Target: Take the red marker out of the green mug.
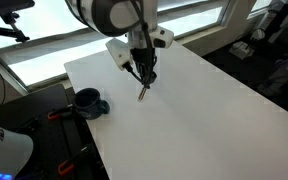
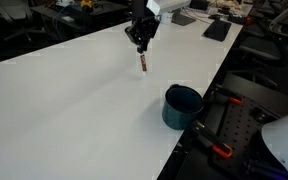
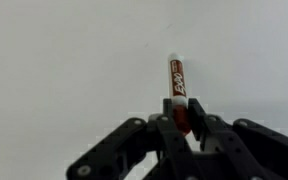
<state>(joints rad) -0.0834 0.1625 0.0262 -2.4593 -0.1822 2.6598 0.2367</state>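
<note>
My gripper (image 3: 182, 118) is shut on the red marker (image 3: 176, 80), a thin white stick with a dark red label. In both exterior views the marker (image 1: 142, 92) (image 2: 141, 63) hangs from the gripper (image 1: 144, 78) (image 2: 140, 47) with its lower end at or just above the white table; I cannot tell whether it touches. The green mug (image 1: 88, 101) (image 2: 182, 106), dark teal with a side handle, stands at the table's edge, well apart from the gripper. Nothing shows inside it.
The white table (image 1: 184, 120) (image 2: 64, 110) spreads wide around the marker. Beyond its edge near the mug are black equipment and clamps (image 2: 219, 150). A dark flat object (image 2: 218, 30) lies at the far end of the table.
</note>
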